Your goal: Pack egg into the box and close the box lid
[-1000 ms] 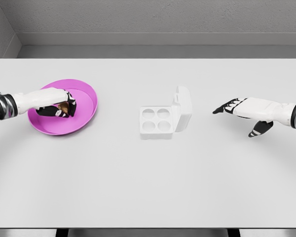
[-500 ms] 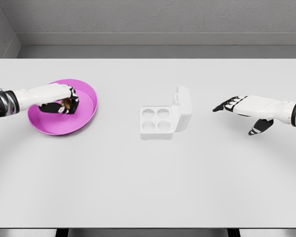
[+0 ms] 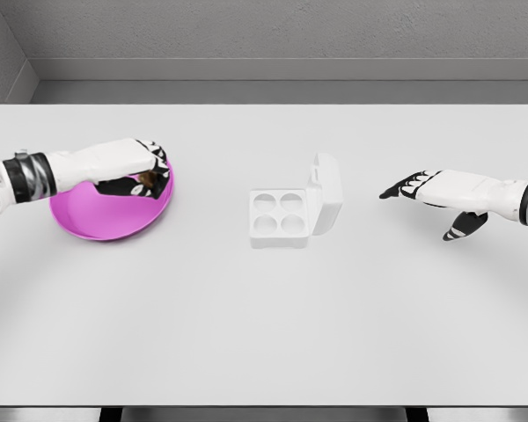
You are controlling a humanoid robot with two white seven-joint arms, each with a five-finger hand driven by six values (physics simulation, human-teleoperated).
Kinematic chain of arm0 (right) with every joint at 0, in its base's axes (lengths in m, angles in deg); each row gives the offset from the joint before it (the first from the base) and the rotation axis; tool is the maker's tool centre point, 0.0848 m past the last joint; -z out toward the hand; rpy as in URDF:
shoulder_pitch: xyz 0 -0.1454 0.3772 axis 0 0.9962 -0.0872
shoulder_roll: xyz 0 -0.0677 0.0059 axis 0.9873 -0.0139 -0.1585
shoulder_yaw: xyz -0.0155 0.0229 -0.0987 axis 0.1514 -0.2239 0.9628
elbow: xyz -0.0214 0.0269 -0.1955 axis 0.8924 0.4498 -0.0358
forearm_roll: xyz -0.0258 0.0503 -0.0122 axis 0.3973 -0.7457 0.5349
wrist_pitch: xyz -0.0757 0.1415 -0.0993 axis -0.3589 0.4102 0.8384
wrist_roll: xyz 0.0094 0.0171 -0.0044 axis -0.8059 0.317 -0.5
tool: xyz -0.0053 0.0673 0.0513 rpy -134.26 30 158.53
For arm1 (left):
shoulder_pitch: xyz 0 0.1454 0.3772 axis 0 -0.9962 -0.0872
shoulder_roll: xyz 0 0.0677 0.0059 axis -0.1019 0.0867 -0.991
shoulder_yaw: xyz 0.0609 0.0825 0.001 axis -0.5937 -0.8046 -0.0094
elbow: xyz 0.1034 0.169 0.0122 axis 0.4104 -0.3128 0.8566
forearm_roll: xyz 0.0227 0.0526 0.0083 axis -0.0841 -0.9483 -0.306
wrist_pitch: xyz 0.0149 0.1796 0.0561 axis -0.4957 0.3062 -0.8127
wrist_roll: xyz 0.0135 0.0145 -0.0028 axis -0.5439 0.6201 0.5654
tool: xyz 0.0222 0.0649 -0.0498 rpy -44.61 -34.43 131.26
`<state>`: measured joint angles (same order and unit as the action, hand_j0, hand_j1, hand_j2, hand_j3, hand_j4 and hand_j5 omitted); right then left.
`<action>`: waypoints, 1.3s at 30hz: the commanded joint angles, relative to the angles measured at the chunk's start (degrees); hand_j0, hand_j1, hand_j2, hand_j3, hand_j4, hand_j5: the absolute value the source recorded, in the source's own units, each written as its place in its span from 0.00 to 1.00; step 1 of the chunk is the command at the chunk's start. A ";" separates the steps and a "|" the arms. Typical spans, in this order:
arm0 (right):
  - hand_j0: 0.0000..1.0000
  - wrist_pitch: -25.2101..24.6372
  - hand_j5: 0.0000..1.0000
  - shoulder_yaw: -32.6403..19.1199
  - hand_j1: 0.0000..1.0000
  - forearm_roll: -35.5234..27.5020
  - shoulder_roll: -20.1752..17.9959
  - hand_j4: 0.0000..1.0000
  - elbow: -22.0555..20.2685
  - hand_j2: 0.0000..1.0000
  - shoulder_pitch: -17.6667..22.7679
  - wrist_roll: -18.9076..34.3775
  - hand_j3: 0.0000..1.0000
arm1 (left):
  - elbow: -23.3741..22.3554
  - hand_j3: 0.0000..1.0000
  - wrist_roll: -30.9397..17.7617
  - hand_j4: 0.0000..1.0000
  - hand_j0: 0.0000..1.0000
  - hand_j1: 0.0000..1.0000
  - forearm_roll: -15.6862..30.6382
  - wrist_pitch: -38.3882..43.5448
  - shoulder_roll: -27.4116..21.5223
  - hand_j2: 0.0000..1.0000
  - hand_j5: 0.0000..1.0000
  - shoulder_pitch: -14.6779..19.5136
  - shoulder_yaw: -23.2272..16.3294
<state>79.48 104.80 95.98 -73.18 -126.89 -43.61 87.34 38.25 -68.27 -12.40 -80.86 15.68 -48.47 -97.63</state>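
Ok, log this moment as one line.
left hand: shut on small brown egg, over round pink plate | right hand: open, idle | white four-cup egg box: empty, lid up

No readable text, label, brand, number or sign anywhere.
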 commanded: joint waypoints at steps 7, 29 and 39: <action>1.00 0.00 1.00 -0.03 1.00 -0.23 -0.07 1.00 -0.10 1.00 0.00 -0.11 1.00 | 5.07 0.15 -1.74 0.15 0.15 0.15 5.95 0.19 -0.02 0.15 0.15 -1.23 -0.18; 1.00 0.00 1.00 -0.03 1.00 -0.23 0.02 1.00 -0.10 1.00 -0.26 -0.11 1.00 | 6.48 0.15 -2.01 0.15 0.15 0.15 6.39 0.19 6.22 0.15 0.15 -0.70 -0.62; 1.00 -0.18 1.00 -0.12 1.00 -0.23 0.11 1.00 0.08 1.00 -0.35 -0.02 1.00 | 6.48 0.15 -2.01 0.15 0.15 0.15 6.13 0.19 8.85 0.15 0.15 -0.35 -3.08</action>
<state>79.40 104.72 95.98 -73.01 -126.85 -43.96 87.33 44.71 -70.36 -6.61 -80.86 24.01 -48.82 -100.47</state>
